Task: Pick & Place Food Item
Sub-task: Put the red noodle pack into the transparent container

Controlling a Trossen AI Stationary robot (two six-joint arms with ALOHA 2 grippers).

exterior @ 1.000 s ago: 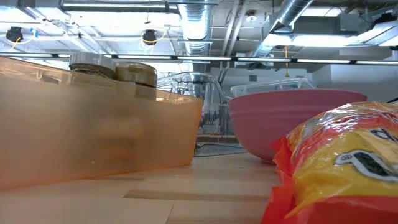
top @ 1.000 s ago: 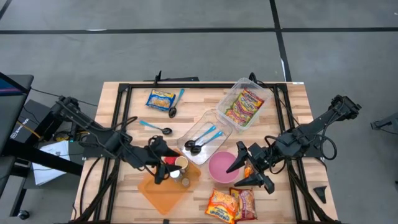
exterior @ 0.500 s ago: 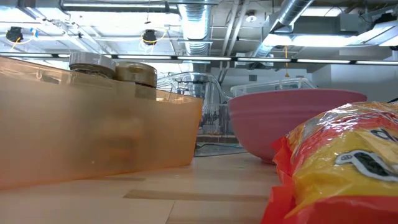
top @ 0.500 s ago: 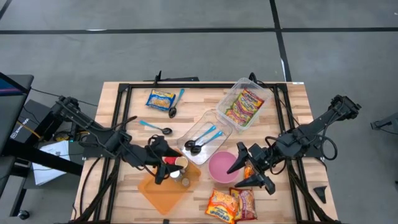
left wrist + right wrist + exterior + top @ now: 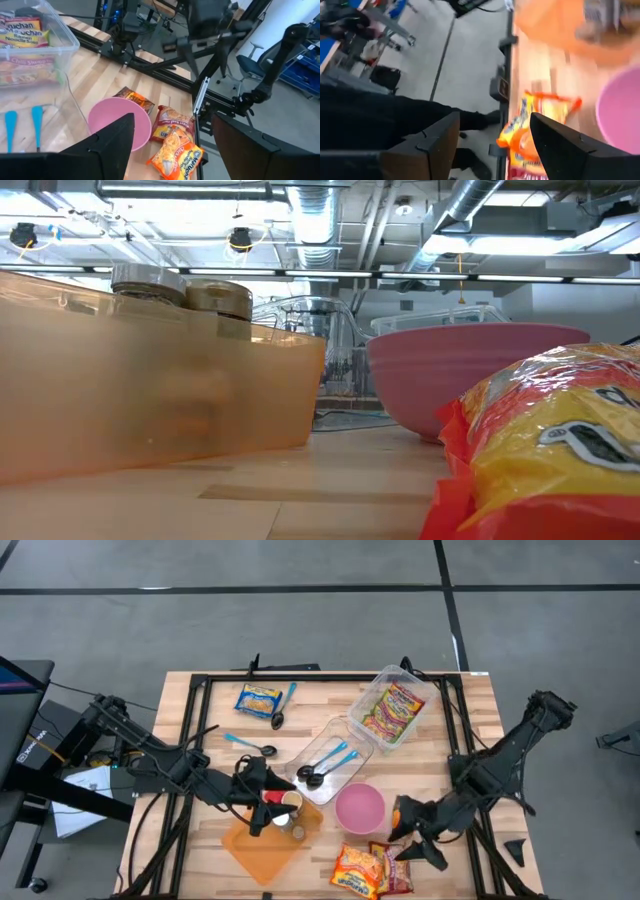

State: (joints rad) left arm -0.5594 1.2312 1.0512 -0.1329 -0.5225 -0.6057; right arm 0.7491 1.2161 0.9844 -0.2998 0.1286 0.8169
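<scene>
Crinkly orange-and-yellow noodle packets point(image 5: 372, 869) are left lying on the wooden desk point(image 5: 455, 755), hovered over by the right pincer point(image 5: 409, 845), fingers spread apart and empty.

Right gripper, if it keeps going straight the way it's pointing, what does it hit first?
Most likely the noodle packets at the table's front edge; the open right gripper points at them from well above. Depth is uncertain.
</scene>
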